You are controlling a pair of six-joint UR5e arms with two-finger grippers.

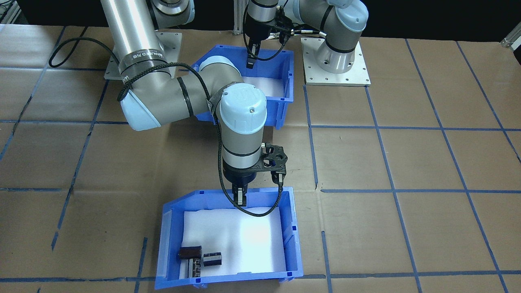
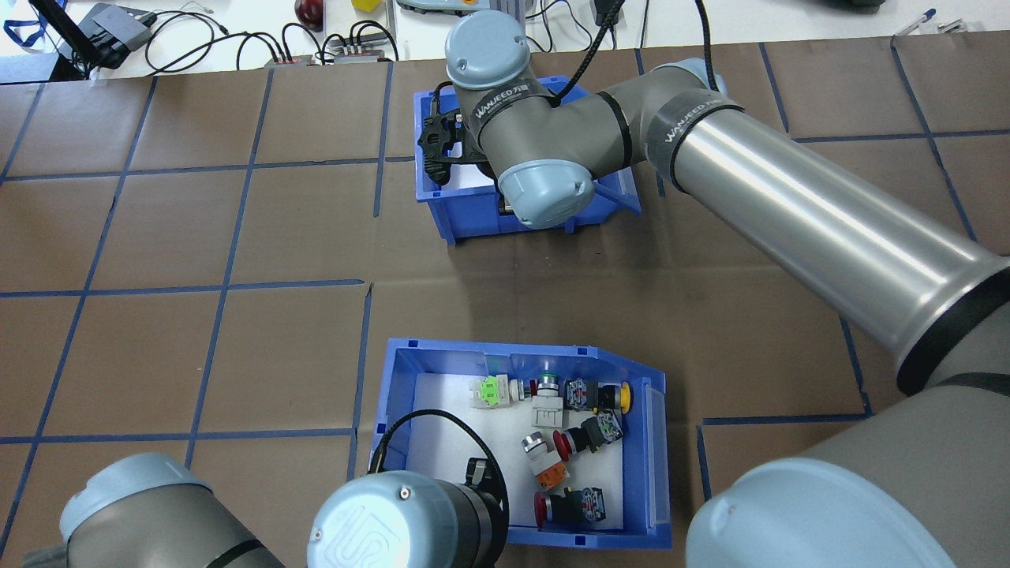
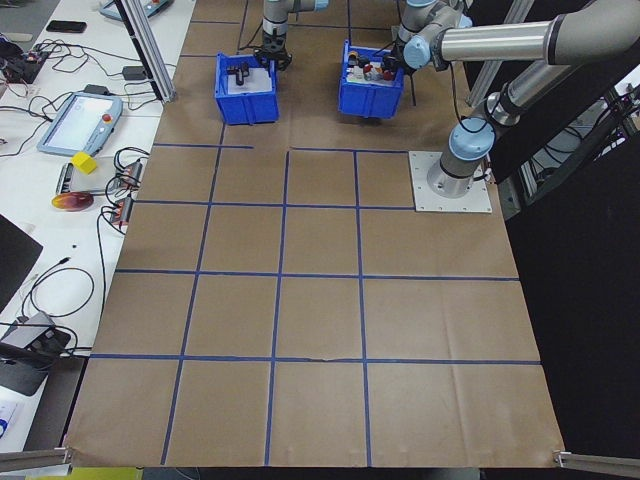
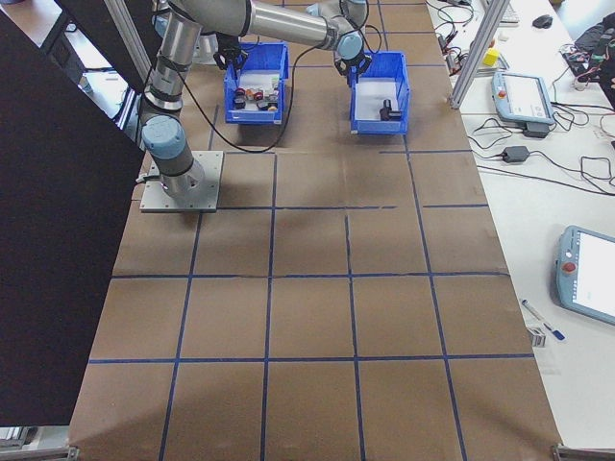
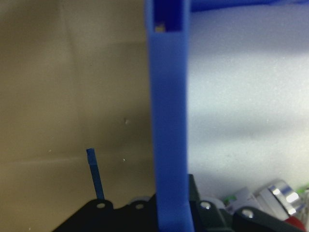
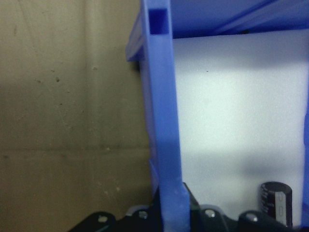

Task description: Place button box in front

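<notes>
- Though pinched at its rim, not yet carried forward: button box (image 2: 652, 454), parked on the robot's side of the table, task barely begun.
- Left gripper (image 1: 250, 59) astride the button box's rear wall, fingers narrow, seemingly clamped on it.
- Right gripper (image 1: 241, 197) astride the facing wall of the 2nd blue bin (image 1: 166, 244), beyond the button box, fingers likewise narrow on plastic.
- Left to do, at a guess: bringing the button box ahead of that bin.
- Inside the button box: white foam (image 2: 442, 410), push-buttons (image 2: 552, 434) capped red, yellow, orange, green.
- Inside the 2nd bin: foam, 3 dark cylinders (image 1: 190, 252) at the end farthest from the button box.
</notes>
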